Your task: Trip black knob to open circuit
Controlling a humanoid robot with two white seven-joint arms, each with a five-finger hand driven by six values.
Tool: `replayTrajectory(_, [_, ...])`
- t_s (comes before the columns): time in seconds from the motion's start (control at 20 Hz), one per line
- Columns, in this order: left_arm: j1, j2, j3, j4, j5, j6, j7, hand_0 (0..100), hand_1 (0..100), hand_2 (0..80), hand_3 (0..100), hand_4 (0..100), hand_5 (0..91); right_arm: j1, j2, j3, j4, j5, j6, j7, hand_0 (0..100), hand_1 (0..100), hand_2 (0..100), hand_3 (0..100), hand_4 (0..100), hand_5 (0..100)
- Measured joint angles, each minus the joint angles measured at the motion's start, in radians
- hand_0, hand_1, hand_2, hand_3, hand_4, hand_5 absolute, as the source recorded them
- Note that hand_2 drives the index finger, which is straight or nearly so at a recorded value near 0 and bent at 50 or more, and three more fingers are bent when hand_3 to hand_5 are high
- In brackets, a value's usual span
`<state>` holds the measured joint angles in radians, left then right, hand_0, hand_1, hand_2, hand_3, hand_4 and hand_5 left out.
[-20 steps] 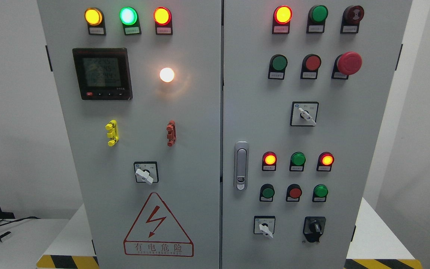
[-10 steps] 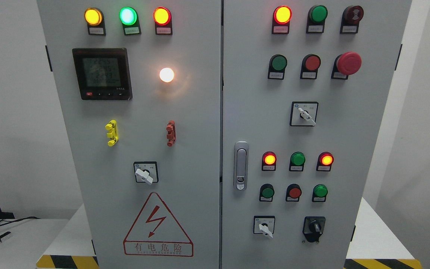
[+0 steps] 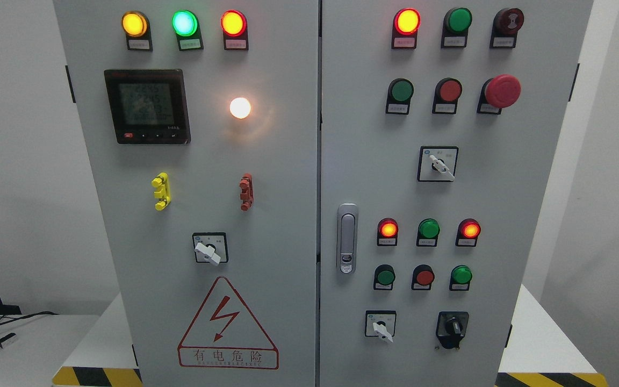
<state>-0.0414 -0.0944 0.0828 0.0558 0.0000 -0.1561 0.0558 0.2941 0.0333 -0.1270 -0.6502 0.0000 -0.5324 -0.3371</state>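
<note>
The black knob sits untouched near the lower right corner of the grey cabinet's right door, and neither robot hand shows, so their state is unknown.

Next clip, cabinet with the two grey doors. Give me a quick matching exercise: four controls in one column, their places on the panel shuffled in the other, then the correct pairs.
Things:
1. black knob
2. red mushroom button
3. digital meter
4. door latch

Places:
A. upper left of the left door
B. bottom right of the right door
C. left edge of the right door, at mid height
D. upper right of the right door, second row

Pairs: 1-B, 2-D, 3-A, 4-C.

Neither robot hand is in view.
</note>
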Motion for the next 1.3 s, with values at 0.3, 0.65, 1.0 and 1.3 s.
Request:
replayTrajectory(0.3, [0.0,0.0,0.0,0.0,0.0,0.0,0.0,12,39,0.0,0,0,0.0,0.065,0.009,-0.016,-0.153,0.0,-0.197,-0.019,29,47,39,60,58,61])
replayTrajectory(0.65, [0.0,0.0,0.0,0.0,0.0,0.0,0.0,12,39,0.0,0,0,0.0,0.15,0.014,-0.026,-0.392,0.0,-0.234,0.007,29,47,40,67,64,67])
replayTrajectory(1.0, [0.0,0.0,0.0,0.0,0.0,0.0,0.0,12,39,0.0,0,0,0.0,0.208,0.019,-0.034,-0.636,0.0,-0.238,0.028,30,52,35,66,65,69])
replayTrajectory(1.3, [0.0,0.0,0.0,0.0,0.0,0.0,0.0,12,39,0.0,0,0,0.0,0.222,0.023,-0.042,-0.819,0.017,-0.234,0.087,19,62,27,61,68,81])
